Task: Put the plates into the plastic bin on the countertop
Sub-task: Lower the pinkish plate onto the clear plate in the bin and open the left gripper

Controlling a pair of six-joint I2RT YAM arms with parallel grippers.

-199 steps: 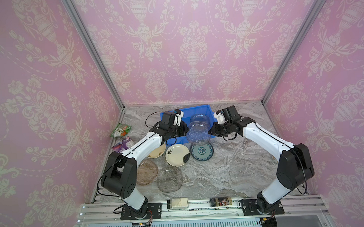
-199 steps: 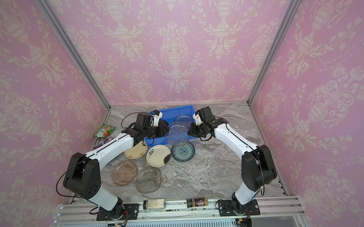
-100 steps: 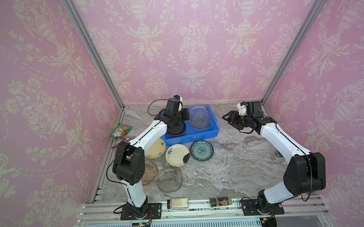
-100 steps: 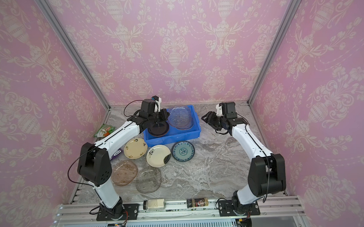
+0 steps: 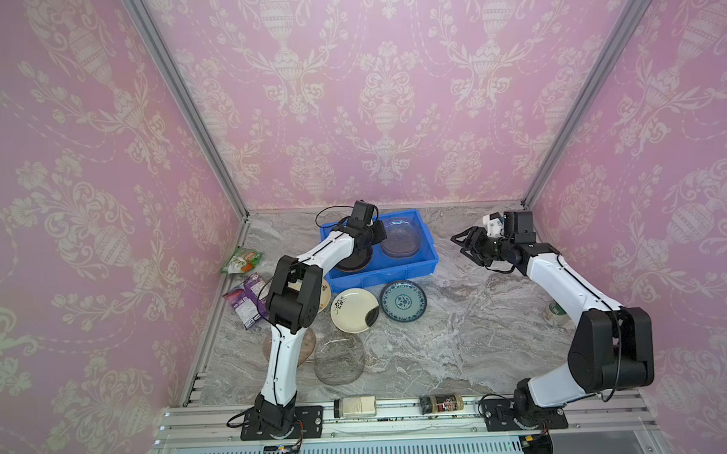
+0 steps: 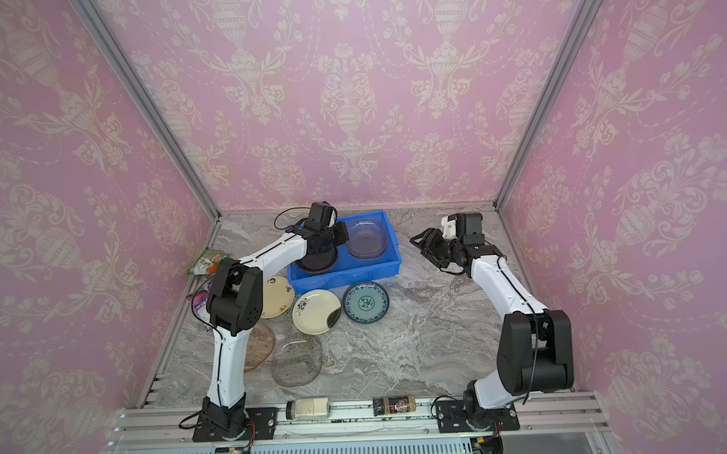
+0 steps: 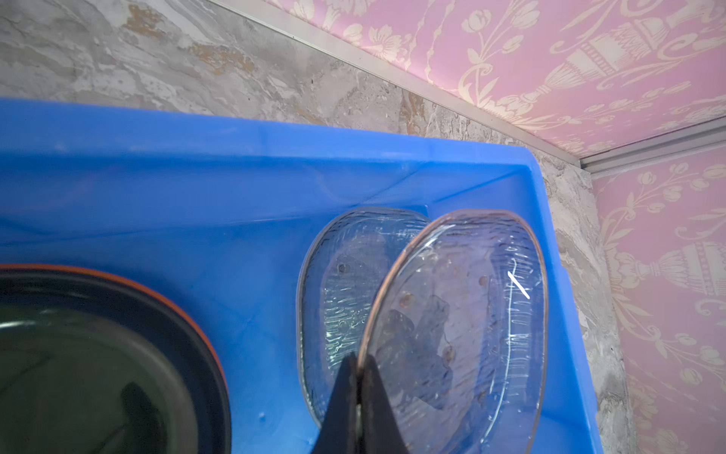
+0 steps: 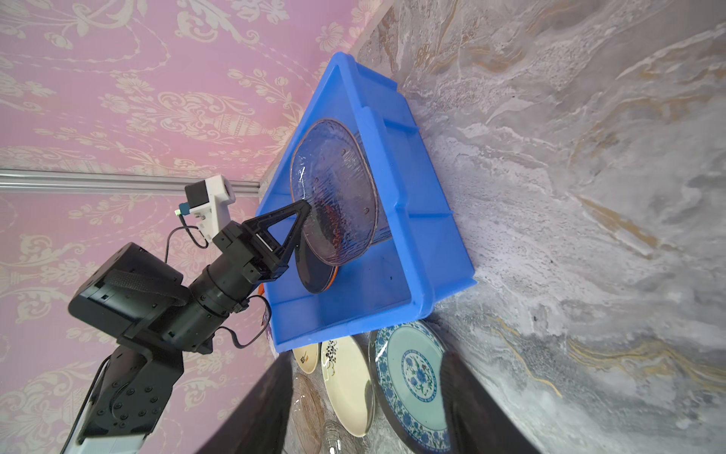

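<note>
**Surface and room.** The countertop [image 5: 461, 337] is grey-white marble pattern with brownish veins. It is closed on three sides by pink wallpaper [image 5: 390, 90] printed with cream urns and flowers. Metal posts stand in both rear corners. A ribbed rail [image 5: 401, 416] runs along the front, with a pale jar [image 5: 355, 407] and a dark jar [image 5: 441, 403] lying on it. A green packet [image 5: 242, 259] and a purple packet [image 5: 246, 298] lie by the left wall.

**Bin.** The blue bin [image 5: 380, 275] sits at the rear, left of centre. Its left half holds a black plate [image 7: 98, 353] with a thin orange rim [image 7: 129, 281]. A flat glass plate [image 7: 334, 295] lies in its right half.

**Tools.** The left gripper [image 7: 358, 363] is clamped on the rim of a tilted glass plate [image 7: 471, 314], held over the flat one. I cannot tell whether the two touch. The right gripper [image 5: 457, 245] is spread and empty, above bare countertop to the right of the bin.

**Outside the bin.** In front of it lie:
- a teal plate [image 5: 403, 300];
- a cream plate [image 5: 354, 310];
- a second cream plate [image 5: 324, 294], partly behind the left arm;
- a grey glass plate [image 5: 339, 357];
- a brown glass plate [image 5: 305, 346], partly behind the left arm.
</note>
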